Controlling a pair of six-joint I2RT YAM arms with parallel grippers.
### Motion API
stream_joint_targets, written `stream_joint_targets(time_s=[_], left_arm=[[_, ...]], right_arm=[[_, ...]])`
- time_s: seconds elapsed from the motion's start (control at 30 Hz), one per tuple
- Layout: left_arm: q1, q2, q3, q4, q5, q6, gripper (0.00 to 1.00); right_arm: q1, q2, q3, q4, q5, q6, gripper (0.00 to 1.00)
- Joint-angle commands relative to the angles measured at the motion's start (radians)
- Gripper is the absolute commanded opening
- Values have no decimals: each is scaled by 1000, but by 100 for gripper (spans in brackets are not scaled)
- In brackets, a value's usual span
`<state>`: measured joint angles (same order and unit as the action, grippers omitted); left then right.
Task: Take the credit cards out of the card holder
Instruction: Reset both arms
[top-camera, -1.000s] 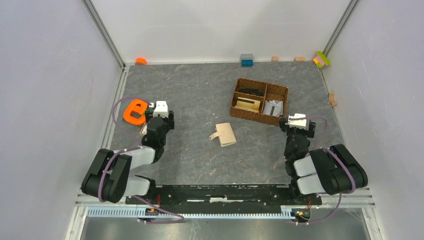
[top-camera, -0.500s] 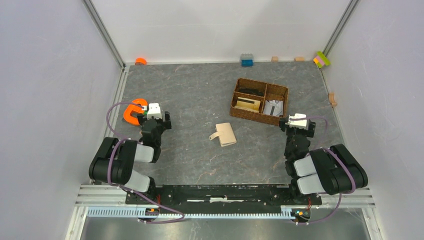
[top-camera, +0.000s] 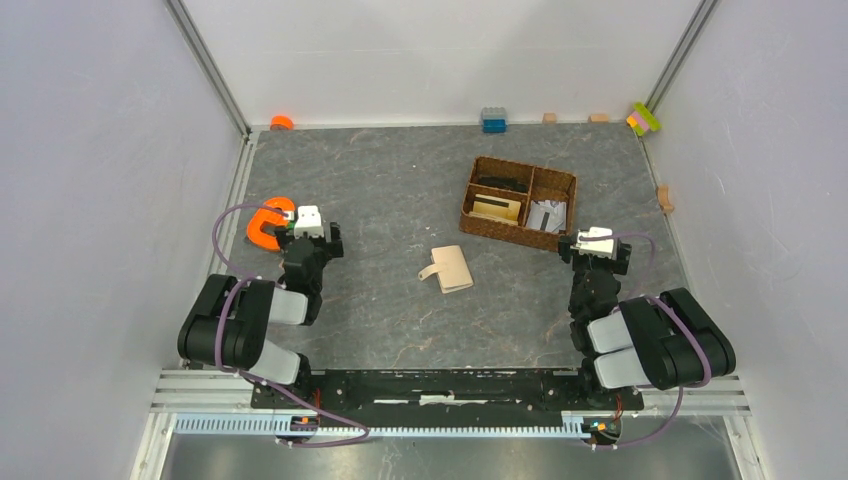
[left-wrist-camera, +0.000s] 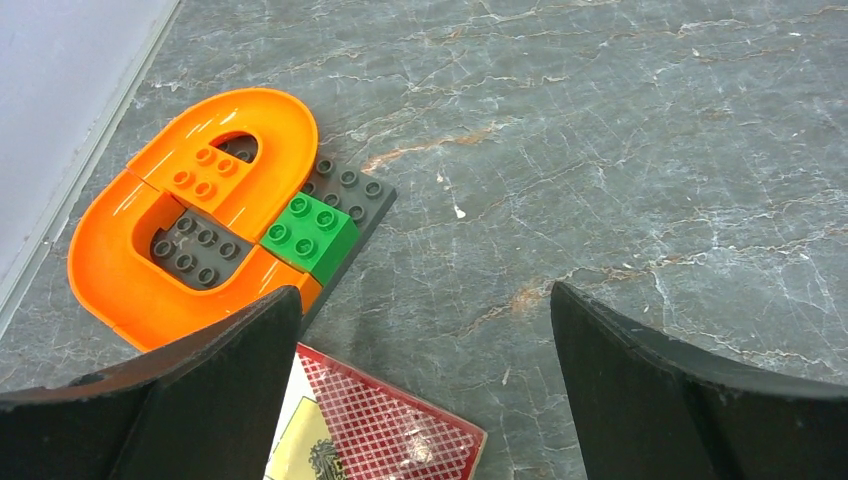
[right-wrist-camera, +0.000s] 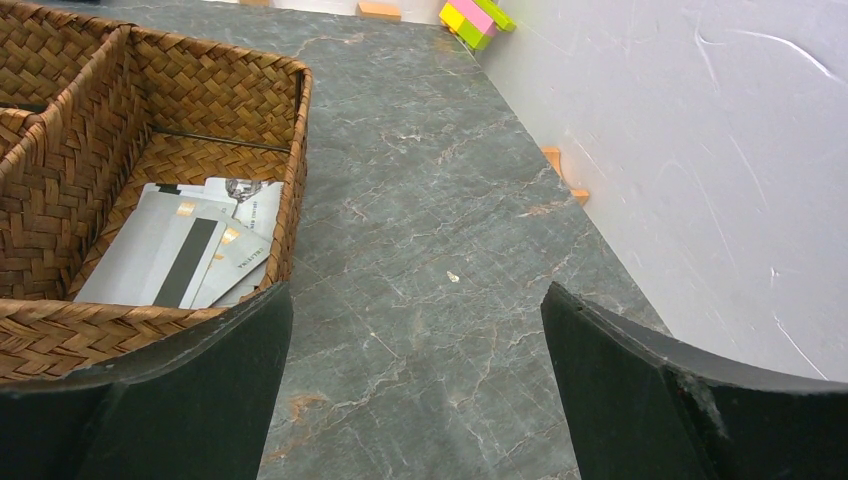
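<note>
Both hands are hanging spread and empty: left hand (left-wrist-camera: 420, 292) over a red-patterned card (left-wrist-camera: 385, 435), probably already out; right hand (right-wrist-camera: 415, 290) beside the basket (right-wrist-camera: 200, 85). Holder (top-camera: 447, 269) is lying mid-frame, seemingly shut; opening it is calling for both hands.

Beige card holder (top-camera: 449, 268); orange toy (left-wrist-camera: 270, 130); red-checked credit card (left-wrist-camera: 390, 435); brown woven basket (right-wrist-camera: 215, 85); grey-veined table (left-wrist-camera: 600, 150).
</note>
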<state>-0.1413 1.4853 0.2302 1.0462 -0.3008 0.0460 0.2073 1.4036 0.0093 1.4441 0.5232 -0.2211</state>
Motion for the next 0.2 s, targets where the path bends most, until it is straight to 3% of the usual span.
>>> stream_joint_targets(time_s=[0.0, 0.17], left_arm=[[10, -6, 33, 31, 27, -29, 100], [32, -9, 40, 14, 68, -36, 100]], right_arm=[[-3, -8, -131, 81, -8, 9, 98], [-4, -9, -132, 81, -9, 9, 98]])
